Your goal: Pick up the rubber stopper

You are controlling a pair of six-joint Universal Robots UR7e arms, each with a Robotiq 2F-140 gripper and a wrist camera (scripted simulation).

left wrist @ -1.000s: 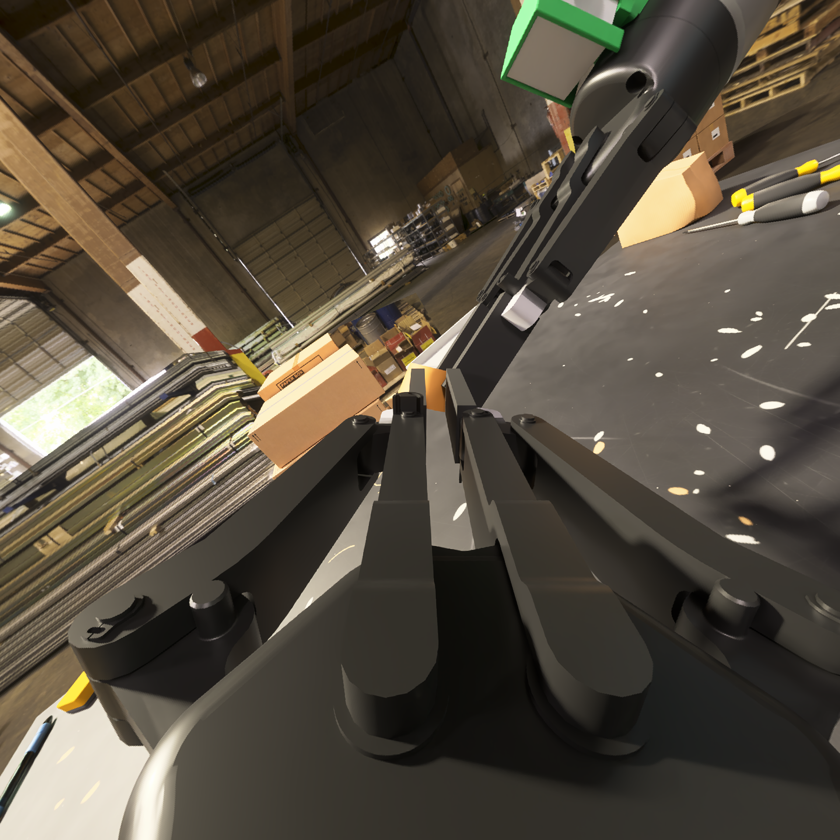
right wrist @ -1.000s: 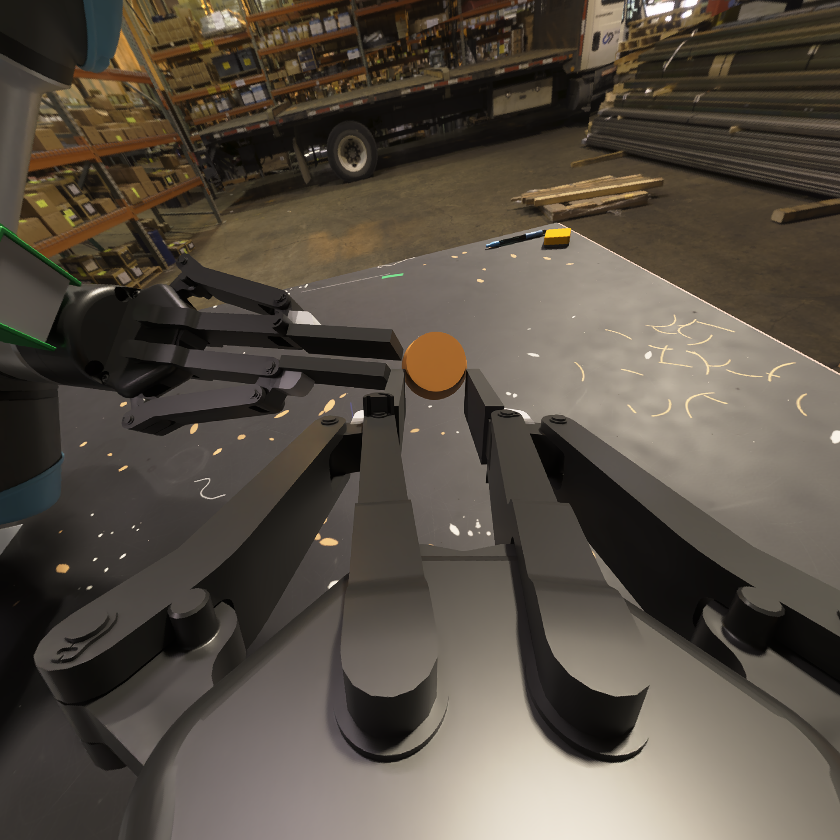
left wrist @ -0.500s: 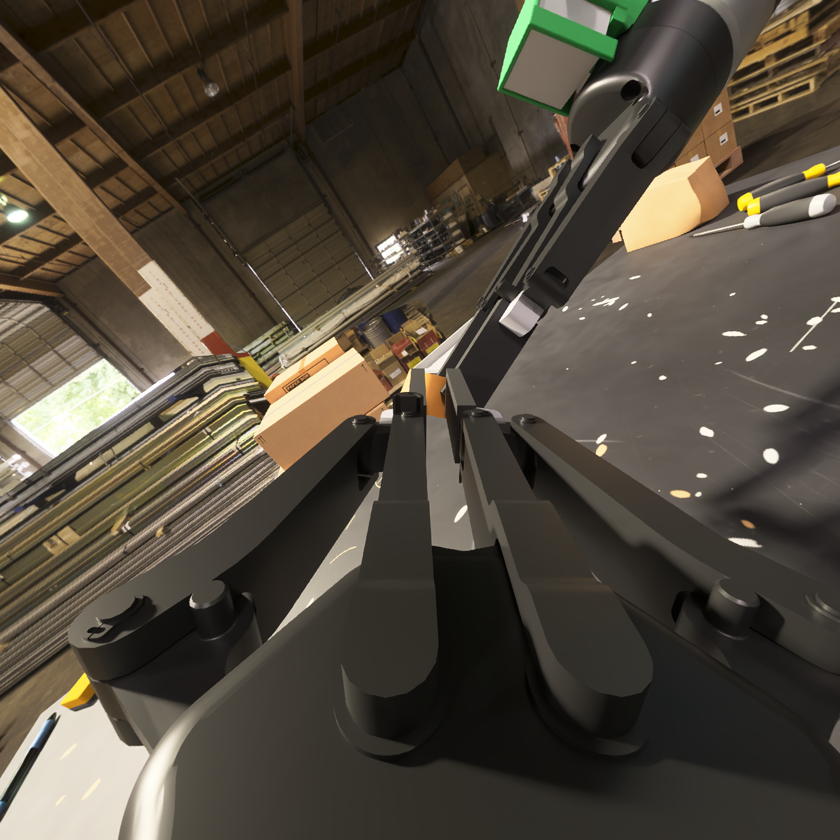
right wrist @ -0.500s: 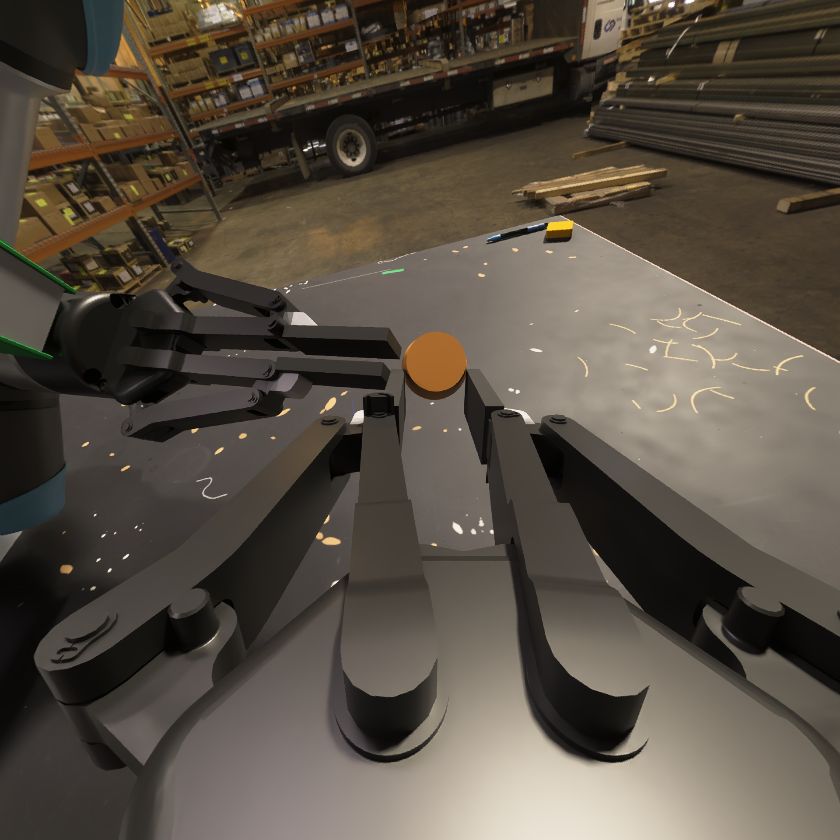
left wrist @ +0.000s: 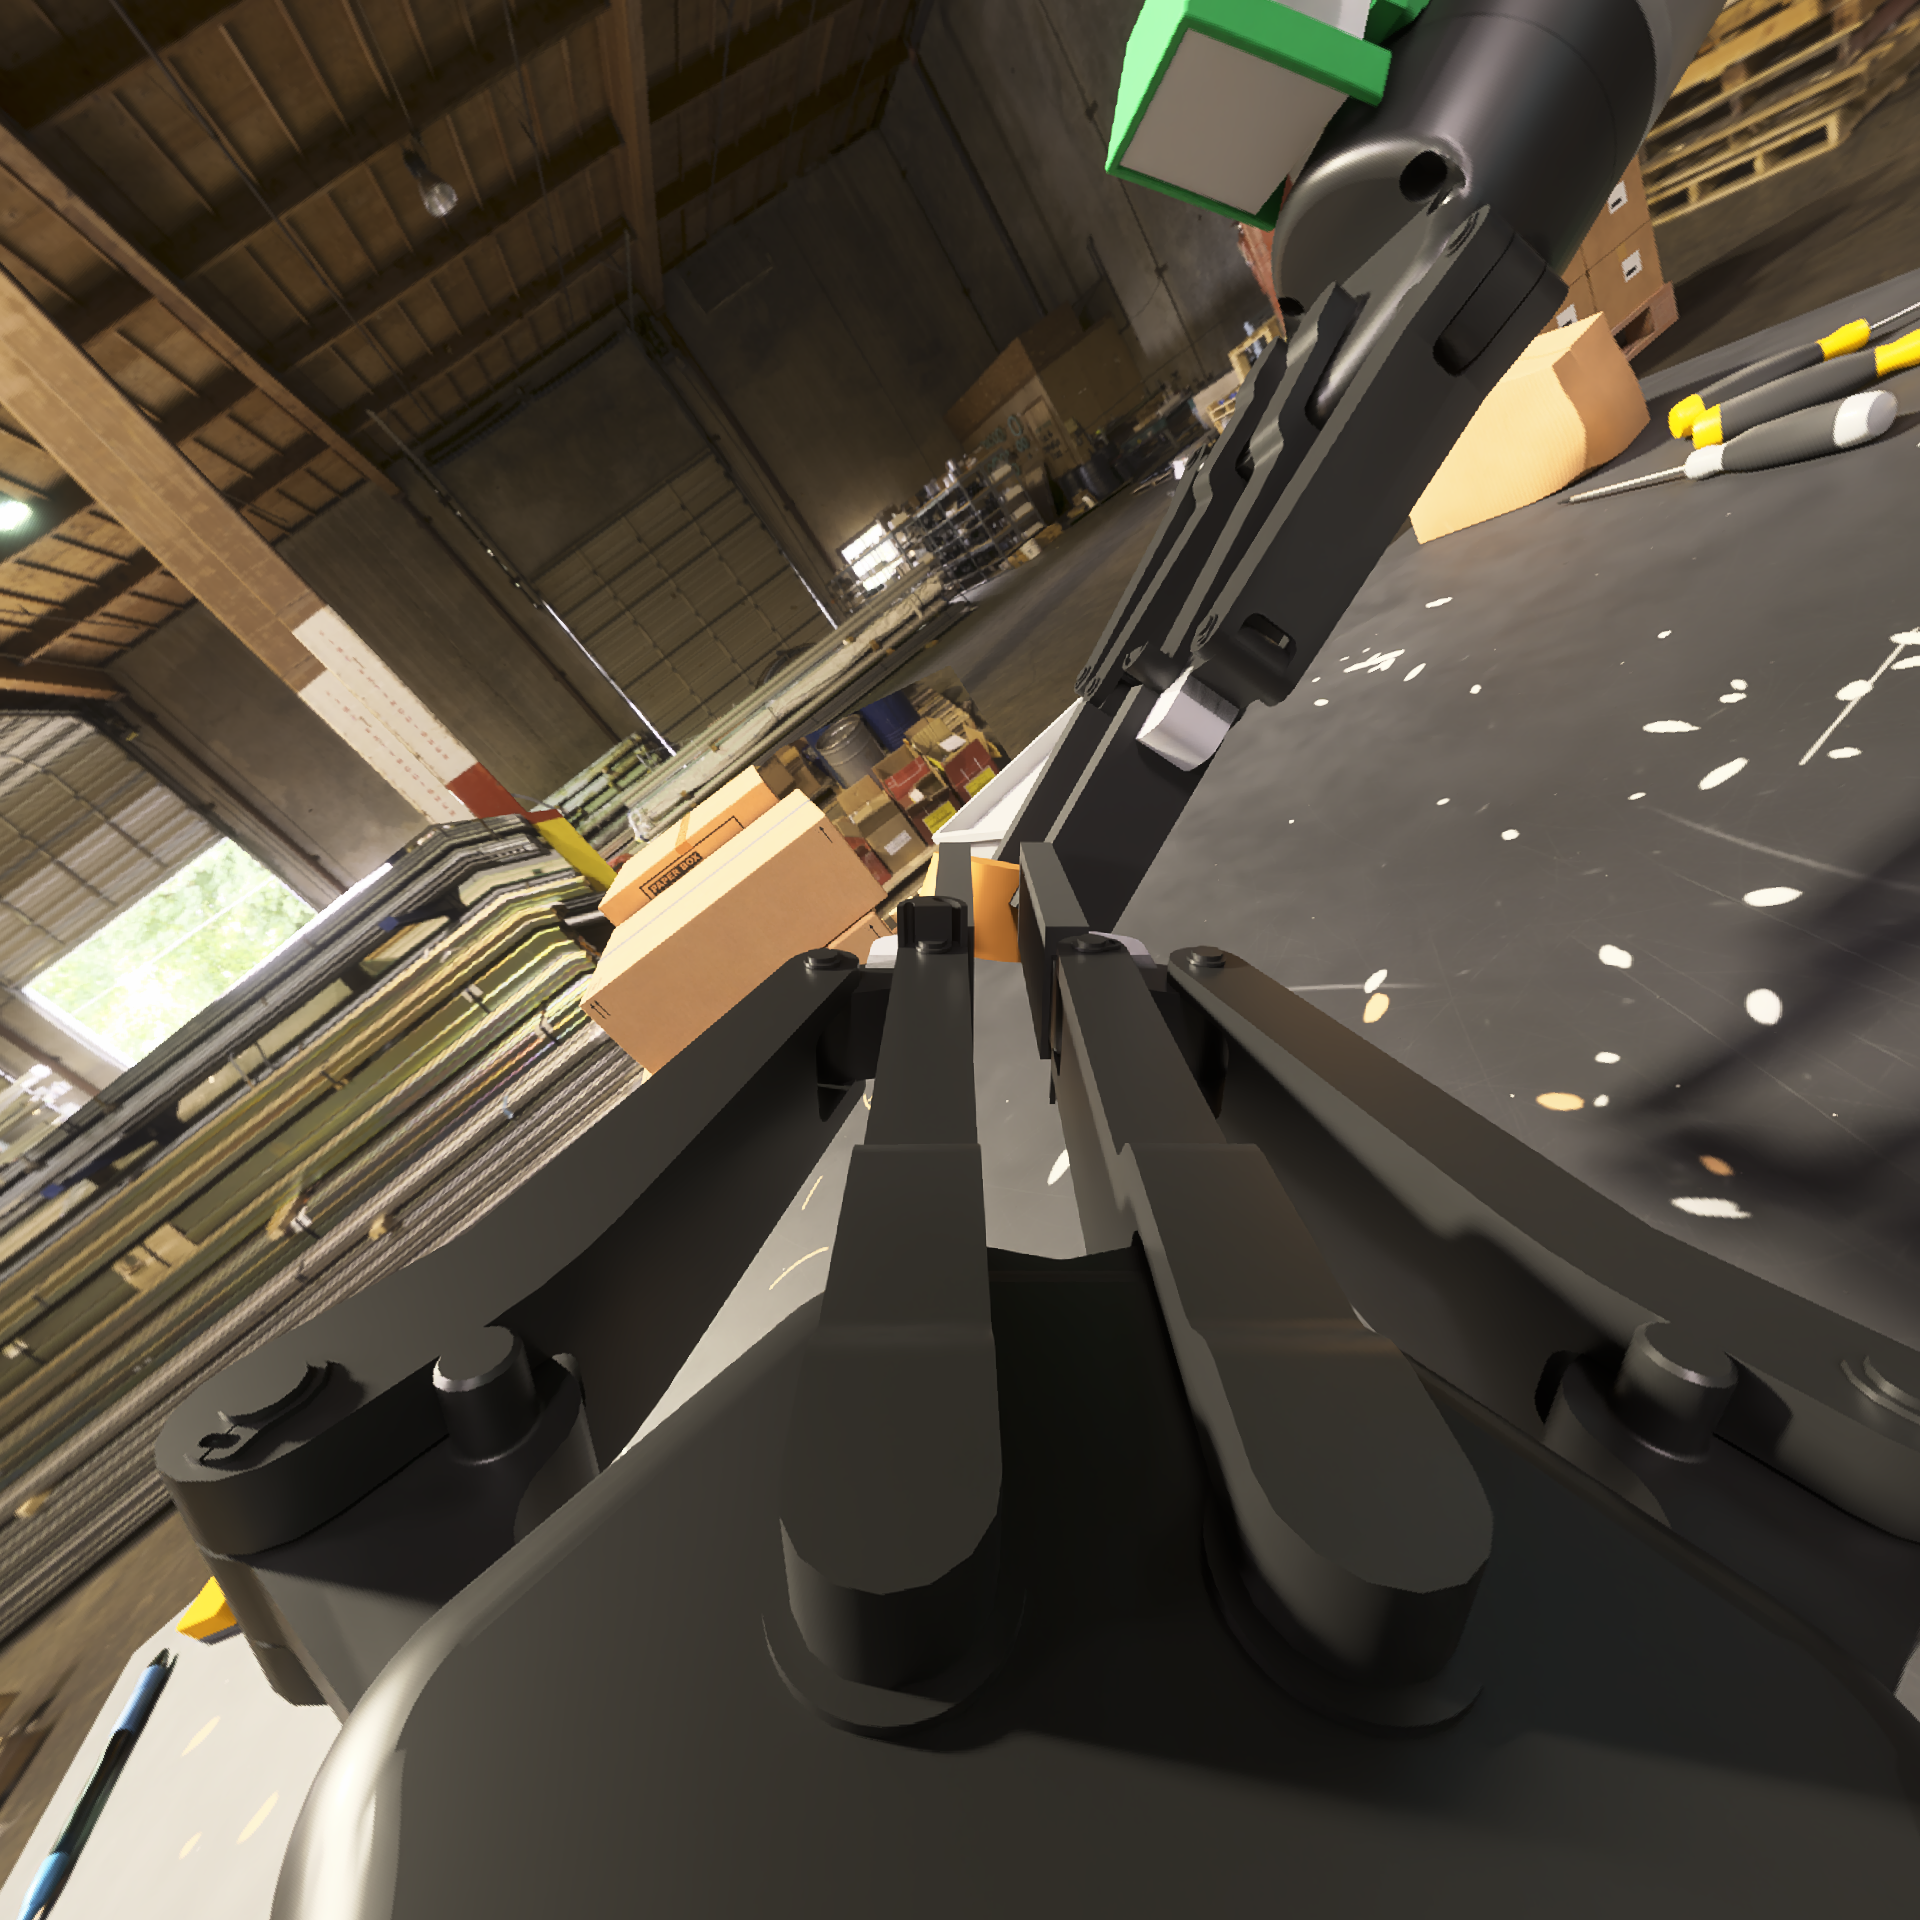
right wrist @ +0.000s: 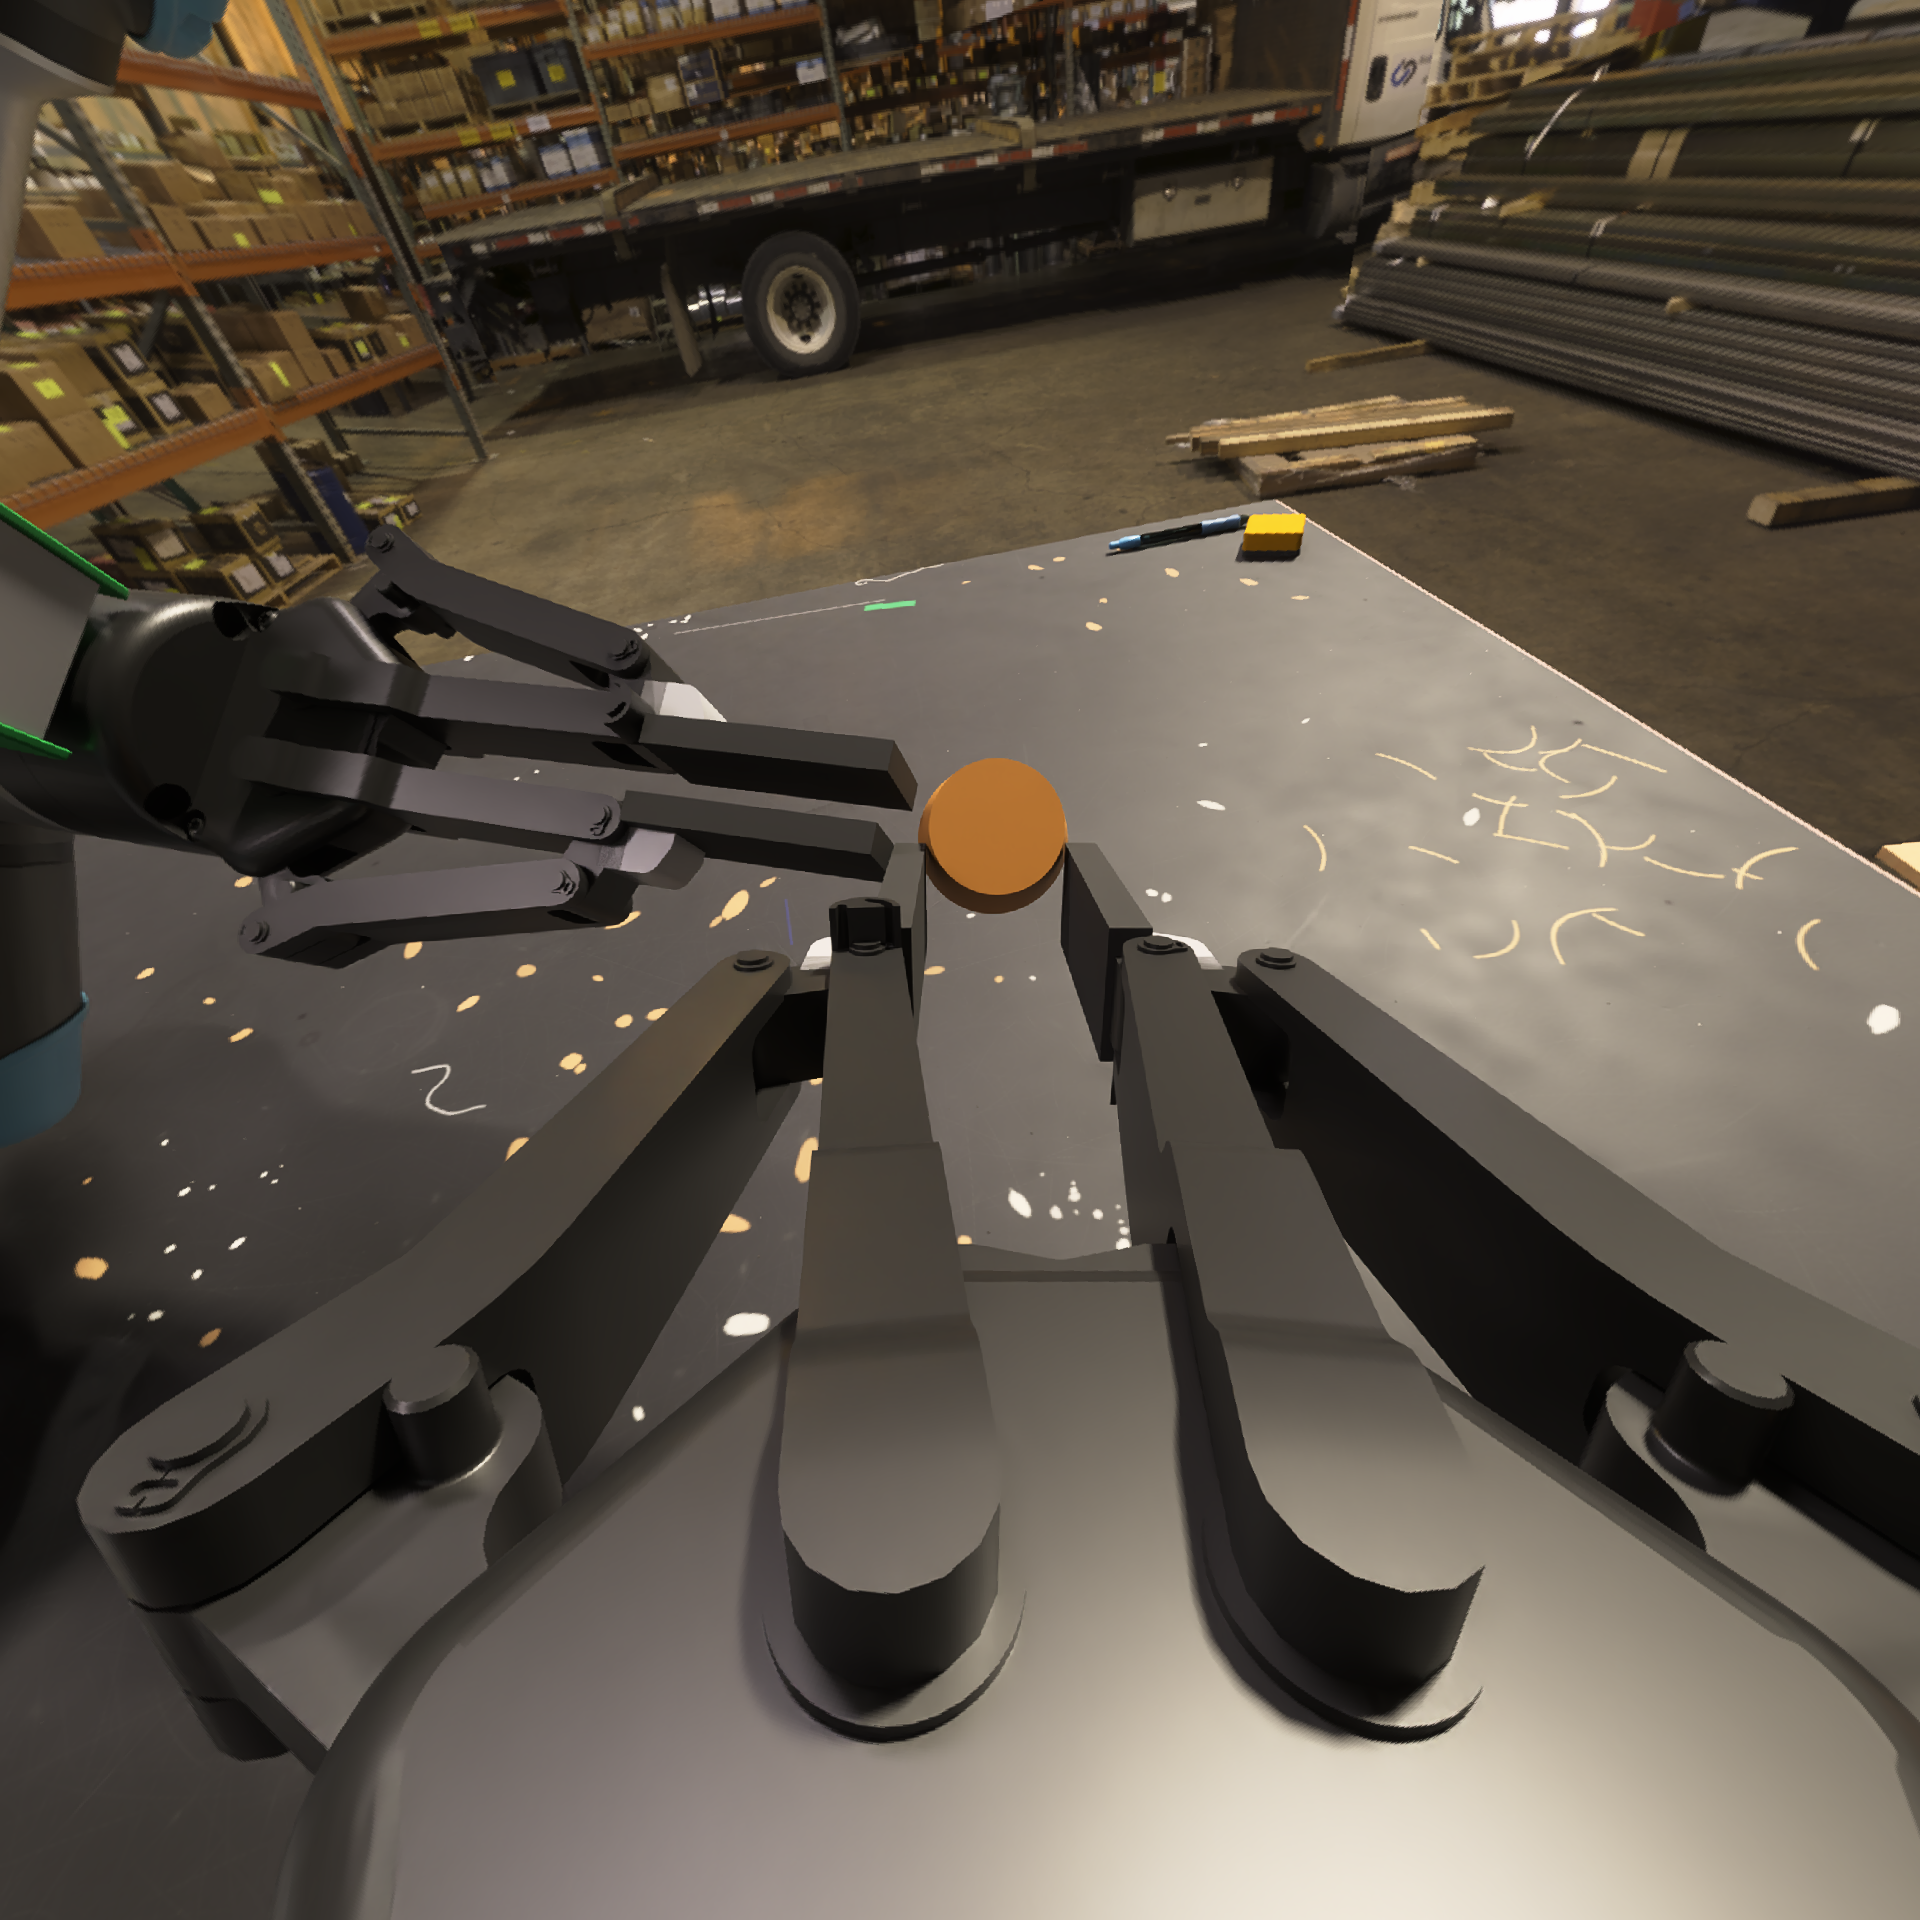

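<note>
Right gripper [right wrist: 992, 883] jaws clasp the orange stopper [right wrist: 994, 826]; left gripper [right wrist: 894, 805], nearly clenched, empty beside; lift straight, grip firm.

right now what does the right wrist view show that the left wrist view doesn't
Only the right wrist view: the rubber stopper as a full round orange face between the right gripper jaws, with the left gripper side-on beside it. Only the left wrist view: screwdrivers and a tan box. Both: the stopper and the speckled table.
</note>
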